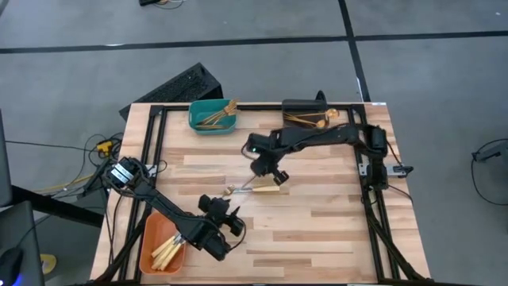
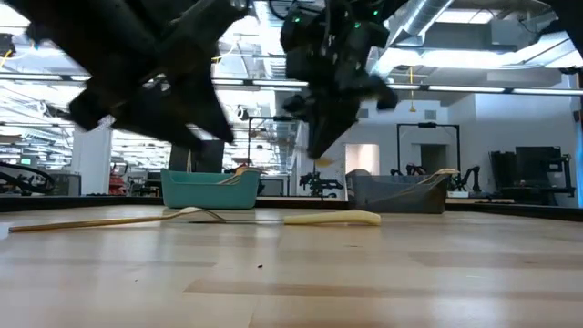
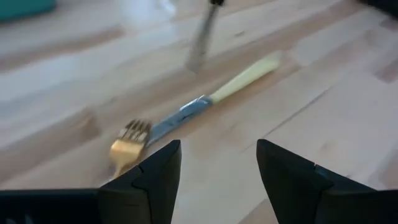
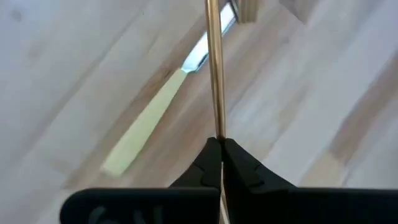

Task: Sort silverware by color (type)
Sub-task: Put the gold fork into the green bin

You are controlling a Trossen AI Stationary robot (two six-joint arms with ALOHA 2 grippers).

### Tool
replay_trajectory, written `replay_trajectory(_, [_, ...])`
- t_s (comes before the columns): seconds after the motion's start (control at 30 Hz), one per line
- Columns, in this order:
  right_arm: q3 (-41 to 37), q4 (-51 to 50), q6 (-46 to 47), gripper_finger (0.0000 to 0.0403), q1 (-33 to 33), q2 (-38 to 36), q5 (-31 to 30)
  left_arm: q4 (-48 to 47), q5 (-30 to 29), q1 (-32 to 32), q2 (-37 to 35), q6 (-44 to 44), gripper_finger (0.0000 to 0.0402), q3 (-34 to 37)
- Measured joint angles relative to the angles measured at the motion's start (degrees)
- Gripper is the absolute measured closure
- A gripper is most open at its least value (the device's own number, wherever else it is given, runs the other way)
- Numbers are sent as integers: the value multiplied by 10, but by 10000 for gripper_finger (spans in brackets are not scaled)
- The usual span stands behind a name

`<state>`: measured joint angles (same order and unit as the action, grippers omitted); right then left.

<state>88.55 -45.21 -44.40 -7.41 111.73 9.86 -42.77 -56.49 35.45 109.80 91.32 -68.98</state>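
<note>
With most of the silverware already binned, I'm late in the sort: my right pincer (image 4: 219, 146) is pressed together on a thin gold piece, holding it above the surface, and in my right wrist view the stem runs straight out from between my fingertips. In the low view a separate fork looks to lie flat on the wooden surface (image 1: 317, 230), tines near the knife, so I judge it not gripped yet. Just beside it is the knife (image 1: 266, 189), pale handle, silver blade, flat on the surface; in my left wrist view the blade tip sits right at the fork tines, touching or nearly so, can't tell which. My left pincer (image 3: 217, 171) is about half open and holds nothing, hanging near my front edge of the surface beside the orange bin (image 1: 148, 246), aimed at those two pieces. Done so far, as far as visible: the teal bin (image 1: 208, 124) at the far edge holds several gold pieces, the dark grey bin (image 1: 302, 105) further along that edge holds a few more, and the orange bin holds a bunch of pale handles. The teal bin looks to hold forks, the dark grey one spoons, and the orange one knives. Left to do: the held piece and these two loose pieces, fork first, then the knife.
</note>
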Motion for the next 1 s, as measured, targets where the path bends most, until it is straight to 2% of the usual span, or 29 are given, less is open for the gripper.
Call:
replay_trajectory(0.17, [0, -43, 101, 375, -35, -38, 81, 58, -47, -9, 0, -139, 205, -21])
replay_trajectory(0.27, [-36, -32, 111, 381, -59, -68, 203, 88, -85, -9, 0, -213, 205, -31])
replay_trajectory(0.4, [-138, -1, 94, 384, -94, -130, 411, 122, -91, -7, -1, -286, 205, -44])
replay_trajectory(0.47, [-213, 61, 105, 384, -105, -165, 466, 141, -89, -4, -1, -314, 205, -45])
replay_trajectory(0.53, [-288, 166, 168, 384, -106, -196, 494, 161, -93, -2, -1, -344, 205, -45])
replay_trajectory(0.63, [-394, 366, 326, 383, -80, -230, 462, 202, -110, -5, -1, -398, 205, -45])
replay_trajectory(0.8, [-521, 632, 543, 377, -37, -249, 308, 333, -94, -22, -1, -591, 205, -45])
replay_trajectory(0.9, [-567, 744, 627, 373, -23, -249, 292, 404, -65, -30, -1, -738, 205, -45])
replay_trajectory(1.0, [-592, 839, 695, 372, -3, -237, 283, 433, -57, -34, -1, -872, 205, -45])
